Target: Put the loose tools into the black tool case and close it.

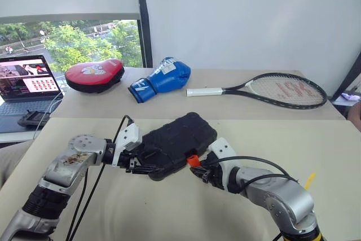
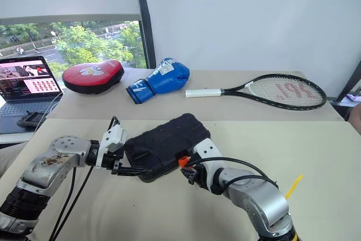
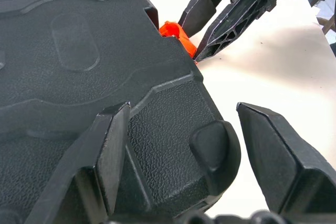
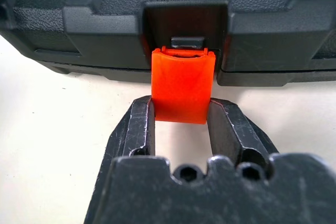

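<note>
The black tool case [image 1: 180, 138] lies with its lid down on the near beige table, tilted diagonally. Its small orange latch [image 4: 182, 85] hangs out from the front edge. My right gripper [image 4: 181, 116] is shut on that latch, one finger pressed against each side. My left gripper [image 3: 181, 111] is open and straddles the case's near left corner; one finger lies over the textured shell, the other stands clear beside the corner. In the eye views the left gripper [image 1: 135, 163] and the right gripper [image 1: 196, 165] flank the case's near edge. The loose tools are out of view.
On the far table lie a red pad [image 1: 94, 75], a blue boxing glove [image 1: 162, 79] and a tennis racket [image 1: 276, 90]. A laptop [image 1: 25, 83] stands at the far left. A yellow strip [image 1: 309, 180] sticks out from my right arm, above the near table.
</note>
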Motion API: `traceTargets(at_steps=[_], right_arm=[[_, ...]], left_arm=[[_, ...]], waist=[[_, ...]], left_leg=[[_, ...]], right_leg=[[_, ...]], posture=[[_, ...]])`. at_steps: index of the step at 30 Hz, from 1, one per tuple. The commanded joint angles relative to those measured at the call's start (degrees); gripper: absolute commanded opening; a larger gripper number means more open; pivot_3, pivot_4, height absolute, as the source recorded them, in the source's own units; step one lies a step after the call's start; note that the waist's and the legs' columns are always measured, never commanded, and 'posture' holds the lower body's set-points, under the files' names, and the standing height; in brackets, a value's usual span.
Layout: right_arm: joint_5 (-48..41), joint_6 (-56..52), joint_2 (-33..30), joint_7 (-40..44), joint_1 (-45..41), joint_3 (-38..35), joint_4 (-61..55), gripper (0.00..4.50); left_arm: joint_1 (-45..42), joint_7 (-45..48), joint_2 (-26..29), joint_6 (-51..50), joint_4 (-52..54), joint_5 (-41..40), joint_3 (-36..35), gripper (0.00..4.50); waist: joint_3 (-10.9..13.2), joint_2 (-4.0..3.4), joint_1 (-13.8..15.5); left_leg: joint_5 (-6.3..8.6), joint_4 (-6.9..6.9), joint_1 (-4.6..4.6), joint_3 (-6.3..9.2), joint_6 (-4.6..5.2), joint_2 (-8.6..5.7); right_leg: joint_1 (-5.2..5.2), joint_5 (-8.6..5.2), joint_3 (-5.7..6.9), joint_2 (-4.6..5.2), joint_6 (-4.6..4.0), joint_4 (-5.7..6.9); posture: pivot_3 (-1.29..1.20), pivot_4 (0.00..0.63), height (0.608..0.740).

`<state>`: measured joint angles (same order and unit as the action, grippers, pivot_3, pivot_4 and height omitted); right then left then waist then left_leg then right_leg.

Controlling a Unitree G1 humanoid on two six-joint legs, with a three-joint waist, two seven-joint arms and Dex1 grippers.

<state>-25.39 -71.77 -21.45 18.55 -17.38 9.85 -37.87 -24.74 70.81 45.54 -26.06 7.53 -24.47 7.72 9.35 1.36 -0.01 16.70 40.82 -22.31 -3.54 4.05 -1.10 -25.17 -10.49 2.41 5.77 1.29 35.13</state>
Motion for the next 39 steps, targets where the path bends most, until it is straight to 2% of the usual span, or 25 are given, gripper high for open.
traceTargets(at_steps=[1,9,11,14,18,19,21,23,26,27,31,39], right_arm=[[0.48,4.63,-0.31,1.10,-3.05,-0.88,0.71,1.15],[2.85,9.09,-0.90,3.25,-6.19,2.33,9.89,1.15],[1.94,9.72,-2.46,5.68,-6.09,2.87,9.56,2.17],[2.00,9.27,-5.00,6.28,-4.84,2.33,6.74,3.08],[-4.42,3.84,-9.81,9.99,-1.33,-4.85,-1.20,3.08],[-5.73,2.83,-10.87,10.83,-0.74,-5.83,-2.38,2.50],[-7.90,1.53,-12.45,12.43,-0.19,-6.34,-3.62,2.05],[-8.77,1.04,-12.84,13.02,-0.79,-5.49,-2.94,1.26],[-6.63,2.22,-13.13,13.07,-3.99,-0.53,1.38,0.25],[-5.17,2.91,-12.43,12.83,-6.01,1.86,4.43,0.12],[1.85,9.24,-8.79,11.87,-14.89,8.92,18.97,0.12],[4.55,16.34,-7.53,18.46,-21.75,10.29,28.11,0.12]], left_arm=[[-0.12,0.88,0.61,0.52,0.02,0.83,-0.02,3.46],[-0.78,1.20,-0.01,0.41,-0.01,1.49,0.46,3.46],[-0.89,1.08,-0.19,0.18,0.05,1.63,0.51,3.46],[-0.74,0.89,-0.24,-0.08,0.26,1.65,0.37,3.46],[-0.52,0.51,-0.40,-0.26,0.32,1.68,0.22,3.46],[-0.45,0.43,-0.43,-0.28,0.40,1.68,0.21,3.46],[-0.36,0.25,-0.59,-0.30,0.49,1.74,0.29,3.46],[-0.31,0.12,-0.81,-0.30,0.55,1.85,0.43,3.46],[-0.47,0.03,-1.11,-0.30,0.51,2.02,0.64,3.46],[-0.55,0.04,-1.14,-0.30,0.47,2.05,0.65,3.46],[-0.57,-0.03,-1.33,-0.29,0.59,2.28,0.81,3.46],[0.28,-0.40,-1.82,-0.46,1.07,2.44,1.04,3.46]], waist=[[0.00,0.00,-0.08],[0.00,0.00,-0.71],[0.00,0.00,-0.71],[0.00,0.00,-0.62],[0.00,0.00,-0.25],[0.00,0.00,-0.18],[0.00,0.00,-0.15],[0.00,0.00,-0.19],[0.00,0.00,-0.19],[0.00,0.00,-0.20],[0.00,0.00,-0.42],[0.00,0.00,-0.71]], left_leg=[[0.00,0.00,0.00,0.00,0.00,0.00],[0.14,0.01,0.07,0.00,0.25,0.02],[0.14,0.01,0.09,0.00,0.25,0.04],[0.14,0.01,0.06,0.00,0.25,0.03],[0.06,0.00,0.00,0.02,0.11,0.03],[0.05,0.01,-0.02,0.01,0.09,0.02],[0.08,0.02,-0.02,0.00,0.13,0.01],[0.24,0.03,0.01,0.00,0.41,0.02],[0.27,0.02,0.03,0.01,0.46,0.03],[0.26,0.03,0.04,0.01,0.45,0.03],[0.22,0.07,0.06,0.00,0.39,0.01],[-0.02,0.05,-0.06,-0.01,0.00,0.01]], right_leg=[[0.00,0.00,0.00,0.00,0.00,0.00],[0.03,0.03,-0.02,-0.03,-0.01,0.05],[0.04,0.04,-0.03,-0.04,-0.02,0.07],[0.02,0.04,-0.03,-0.03,-0.02,0.08],[0.00,0.02,0.00,0.00,0.00,-0.01],[0.01,0.00,-0.01,0.01,0.03,-0.04],[0.04,0.00,-0.02,0.03,0.04,-0.09],[0.05,0.01,-0.03,0.04,0.06,-0.09],[0.05,0.01,-0.03,0.04,0.05,-0.04],[0.04,0.02,-0.03,0.04,0.04,-0.02],[0.05,0.05,-0.04,0.02,-0.01,-0.01],[-0.01,0.06,-0.02,0.00,0.00,-0.04]], posture=[[0.00,0.150,0.740],[0.00,0.150,0.740],[0.00,0.150,0.740],[0.00,0.150,0.740],[0.00,0.150,0.740],[0.00,0.150,0.740],[0.00,0.150,0.740],[0.00,0.150,0.740],[0.00,0.150,0.740],[0.00,0.150,0.740],[0.00,0.150,0.740],[0.00,0.150,0.740]])
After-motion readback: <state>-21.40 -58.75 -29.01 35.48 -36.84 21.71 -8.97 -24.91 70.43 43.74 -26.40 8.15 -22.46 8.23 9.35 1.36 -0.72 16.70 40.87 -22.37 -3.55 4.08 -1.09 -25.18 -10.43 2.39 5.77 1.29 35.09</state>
